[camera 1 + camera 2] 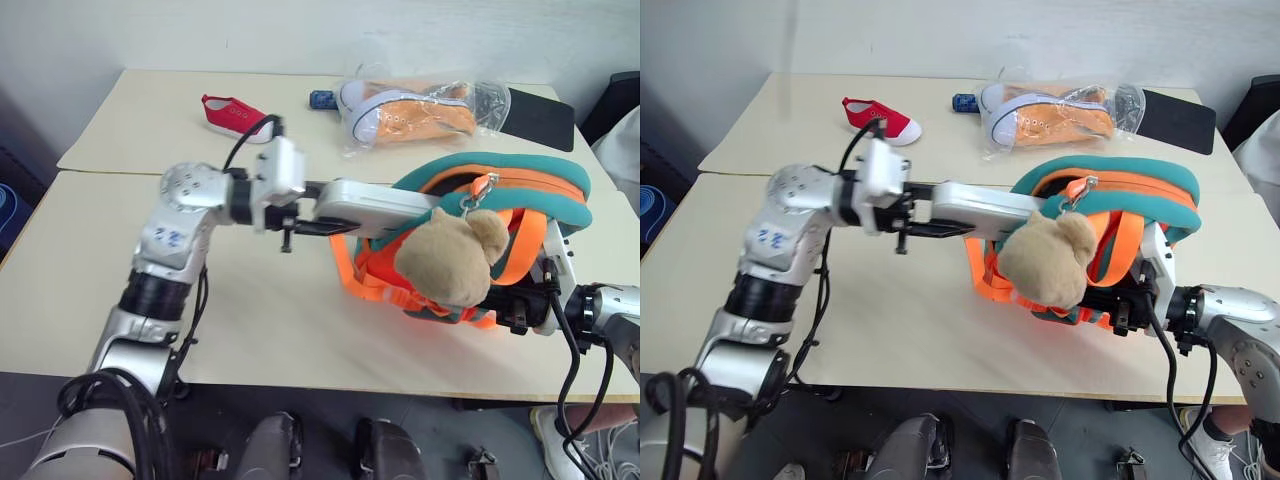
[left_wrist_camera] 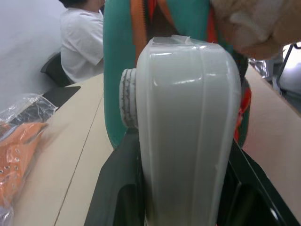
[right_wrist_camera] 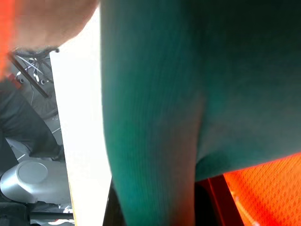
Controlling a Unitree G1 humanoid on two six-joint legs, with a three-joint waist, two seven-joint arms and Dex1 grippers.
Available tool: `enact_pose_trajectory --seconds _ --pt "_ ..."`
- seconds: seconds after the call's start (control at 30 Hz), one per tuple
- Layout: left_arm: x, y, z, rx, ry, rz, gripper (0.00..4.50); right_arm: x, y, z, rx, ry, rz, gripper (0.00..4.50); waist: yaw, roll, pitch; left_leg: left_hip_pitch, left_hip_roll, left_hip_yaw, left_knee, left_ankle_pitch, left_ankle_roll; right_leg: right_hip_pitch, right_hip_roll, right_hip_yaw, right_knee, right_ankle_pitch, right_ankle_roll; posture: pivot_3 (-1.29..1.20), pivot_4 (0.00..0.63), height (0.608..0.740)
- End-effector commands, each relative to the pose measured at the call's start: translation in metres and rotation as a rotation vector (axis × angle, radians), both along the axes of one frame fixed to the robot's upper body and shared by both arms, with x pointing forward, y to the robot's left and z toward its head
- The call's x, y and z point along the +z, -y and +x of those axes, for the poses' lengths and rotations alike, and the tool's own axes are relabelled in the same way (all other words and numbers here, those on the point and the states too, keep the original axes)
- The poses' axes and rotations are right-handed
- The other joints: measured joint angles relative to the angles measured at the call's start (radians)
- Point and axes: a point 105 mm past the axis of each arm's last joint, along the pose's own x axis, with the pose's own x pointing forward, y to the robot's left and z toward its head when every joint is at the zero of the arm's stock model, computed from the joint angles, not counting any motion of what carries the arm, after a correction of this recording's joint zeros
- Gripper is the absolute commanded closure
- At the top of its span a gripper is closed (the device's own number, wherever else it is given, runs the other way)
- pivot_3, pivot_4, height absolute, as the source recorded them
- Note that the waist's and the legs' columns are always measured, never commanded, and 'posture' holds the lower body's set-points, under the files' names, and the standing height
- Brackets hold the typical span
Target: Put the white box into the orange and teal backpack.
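mostly smooth white box (image 1: 375, 203), soft backpack (image 1: 520, 185)

The white box (image 2: 188, 132) looks like smooth, glossy plastic with faint ridges. The orange and teal backpack (image 1: 520, 185) shows ribbed teal cloth, orange mesh and woven straps. Its tan bear (image 1: 450, 260) is fuzzy plush. The surface (image 1: 260, 310) is matt beige laminate. The bagged sneakers (image 1: 420, 115) lie in shiny clear film.

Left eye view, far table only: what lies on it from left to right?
Red shoe → small blue thing → bagged sneakers → black pad.
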Motion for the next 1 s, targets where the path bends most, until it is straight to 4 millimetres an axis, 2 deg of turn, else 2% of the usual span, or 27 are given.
enact_pose_trajectory --seconds 0.03,0.17,0.23,0.3,0.4,0.47,0.6,0.7,0.8,1.0 --pt "0.006 0.042 0.004 -0.015 0.006 0.012 3.21 0.006 -0.006 -0.001 0.023 0.012 0.005 4.49 0.001 0.000 0.000 -0.001 0.000 0.000 0.000 0.000 0.001 0.000 0.000 0.000 0.000 0.001 0.001 0.00 0.150 0.740" --pt "0.001 0.067 0.011 0.011 -0.024 -0.006 3.21 0.007 -0.010 -0.001 0.031 0.019 0.007 4.49 -0.006 0.000 0.000 -0.007 0.000 -0.002 0.005 0.001 0.003 -0.002 0.000 -0.002 -0.001 0.003 0.005 0.00 0.150 0.740" --pt "0.009 0.069 0.012 0.030 0.017 -0.064 2.49 0.007 -0.011 0.000 0.019 0.035 0.005 4.50 -0.012 0.000 0.000 -0.007 0.000 -0.002 0.005 0.001 0.003 -0.002 -0.001 -0.003 -0.001 0.003 0.005 0.00 0.150 0.740" --pt "0.018 0.063 0.011 0.035 0.031 -0.110 1.97 0.007 -0.010 0.001 0.000 0.050 0.006 4.50 -0.013 0.000 0.001 -0.008 0.000 -0.003 0.006 0.001 0.003 -0.002 -0.002 -0.003 -0.001 0.003 0.005 0.00 0.150 0.740" --pt "0.021 0.039 0.009 0.009 -0.042 -0.158 1.06 0.007 -0.008 0.003 -0.016 0.059 0.003 4.50 -0.016 0.000 0.001 -0.008 0.000 -0.004 0.006 0.001 0.003 -0.002 -0.002 -0.004 -0.002 0.003 0.005 0.00 0.150 0.740" --pt "0.014 0.016 0.012 0.023 -0.033 -0.125 0.51 0.006 -0.007 0.005 -0.025 0.066 0.005 4.50 -0.018 0.000 0.001 -0.007 0.000 -0.005 0.007 0.001 0.002 -0.002 -0.002 -0.004 -0.001 0.003 0.005 0.00 0.150 0.740" --pt "0.006 -0.034 0.011 0.035 -0.019 -0.085 0.51 0.011 -0.008 0.013 -0.063 0.134 0.029 4.50 -0.018 0.000 0.000 -0.007 0.001 -0.005 0.009 0.002 0.002 -0.002 -0.002 -0.004 0.000 0.004 0.004 0.00 0.150 0.740" --pt "0.003 -0.052 0.009 0.050 0.005 -0.074 0.51 0.014 -0.008 0.018 -0.087 0.169 0.042 4.50 -0.012 0.000 0.000 -0.008 0.000 -0.006 0.009 0.002 0.002 -0.002 -0.002 -0.004 0.000 0.004 0.004 0.00 0.150 0.740" --pt "0.012 -0.048 -0.019 -0.070 0.045 -0.152 0.51 0.011 -0.006 0.021 -0.093 0.167 0.036 4.50 -0.009 0.000 0.000 -0.009 -0.001 -0.008 0.010 0.001 0.002 -0.001 -0.003 -0.002 0.002 0.004 0.004 0.00 0.150 0.740" --pt "0.027 -0.021 -0.037 -0.085 0.121 -0.303 0.51 0.006 -0.005 0.024 -0.099 0.164 0.022 4.50 -0.011 0.000 0.000 -0.011 -0.002 -0.011 0.013 0.001 0.004 0.002 -0.003 -0.002 0.001 0.006 0.004 0.00 0.150 0.740"
